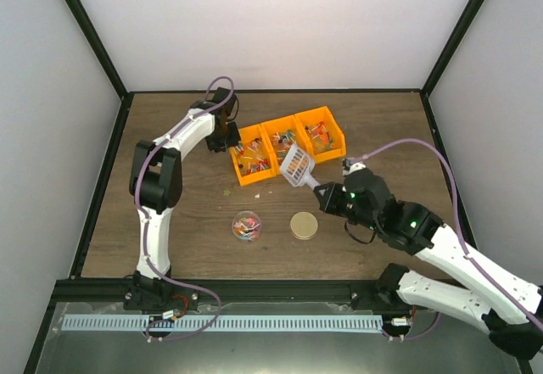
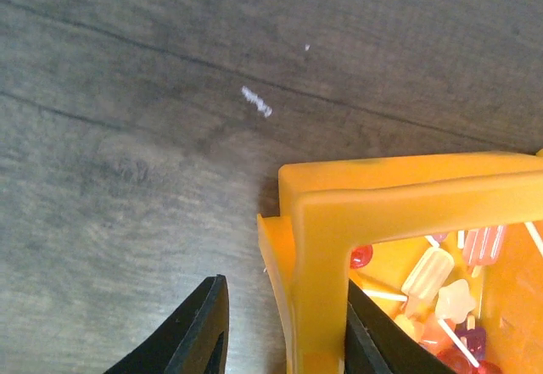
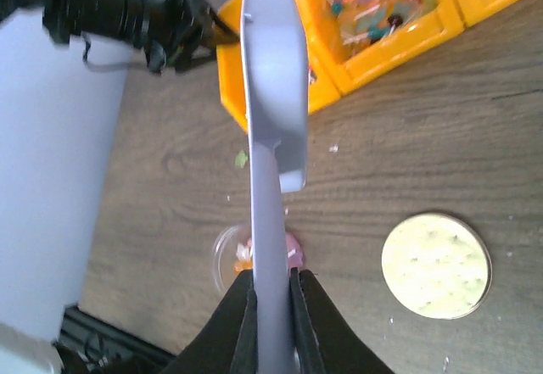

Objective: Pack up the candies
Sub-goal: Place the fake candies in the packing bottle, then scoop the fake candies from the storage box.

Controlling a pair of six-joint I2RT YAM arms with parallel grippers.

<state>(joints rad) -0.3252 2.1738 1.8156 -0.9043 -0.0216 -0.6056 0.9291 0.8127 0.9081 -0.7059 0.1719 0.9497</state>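
- The surface [image 1: 187,213] was matt, wood-grained board with darker streaks along the grain.
- The orange bins [image 3: 399,47] were smooth plastic with a slight gloss.
- The scoop [image 3: 273,94] was pale, smooth plastic.
- The round lid [image 3: 435,265] looked dull gold and speckled.
- The candies [image 2: 428,276] looked glossy and partly translucent.
- The fingers of the left end effector [image 2: 284,306] were black and matt.

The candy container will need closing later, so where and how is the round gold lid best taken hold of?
Pinch the gold lid across its rim, coming straight down from above. It lies flat on the table, a thin disc with no knob, apart from the clear container beside it. The right tool is shut on the scoop, so the left tool seems likelier.
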